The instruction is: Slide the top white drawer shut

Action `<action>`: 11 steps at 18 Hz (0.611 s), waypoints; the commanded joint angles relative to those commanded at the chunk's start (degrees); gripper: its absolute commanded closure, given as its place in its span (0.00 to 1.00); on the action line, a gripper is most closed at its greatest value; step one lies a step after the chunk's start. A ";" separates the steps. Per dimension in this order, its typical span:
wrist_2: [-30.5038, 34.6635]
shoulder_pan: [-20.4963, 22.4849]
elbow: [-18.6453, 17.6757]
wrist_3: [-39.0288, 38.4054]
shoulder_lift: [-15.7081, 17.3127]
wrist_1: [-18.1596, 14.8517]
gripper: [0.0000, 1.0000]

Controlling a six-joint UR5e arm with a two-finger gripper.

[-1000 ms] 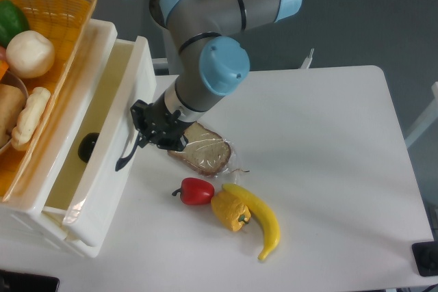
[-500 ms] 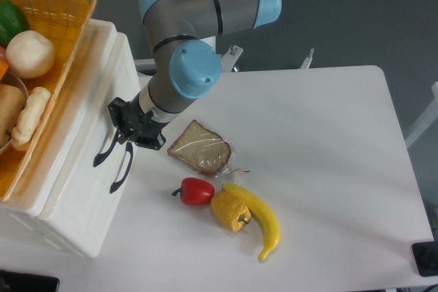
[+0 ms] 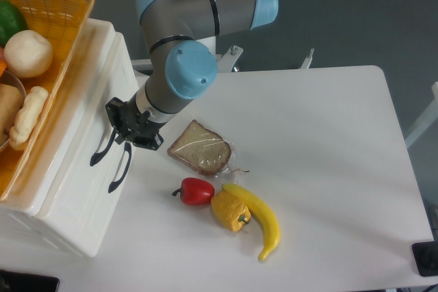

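At far left a wicker basket (image 3: 65, 15) sits atop the white cabinet. The top white drawer (image 3: 85, 124) lies flush with the cabinet front. The pincer (image 3: 122, 128) presses against the drawer's front by the handle; whether its fingers are apart, I cannot tell. Rightward lie bread (image 3: 200, 148), red pepper (image 3: 195, 191), banana (image 3: 260, 220), then bare desk (image 3: 328, 148) to its right edge.

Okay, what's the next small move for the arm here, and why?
Probably back the gripper straight away from the cabinet, toward the bread slice. The top white drawer looks pushed in, its front flush with the cabinet and no gap showing, and the gripper sits right at that front by the dark handle. Whether the fingers are shut cannot be told.
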 joint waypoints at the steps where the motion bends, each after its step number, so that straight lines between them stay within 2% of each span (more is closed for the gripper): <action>1: 0.00 1.84 0.27 0.00 -0.09 0.87 0.00; 5: 2.28 9.49 0.36 0.26 -0.79 9.21 0.00; 7: 4.03 12.39 0.79 3.14 -2.45 13.52 0.00; 9: 6.32 14.59 1.93 7.80 -3.51 15.55 0.00; 11: 10.09 17.06 2.81 12.89 -4.39 15.82 0.00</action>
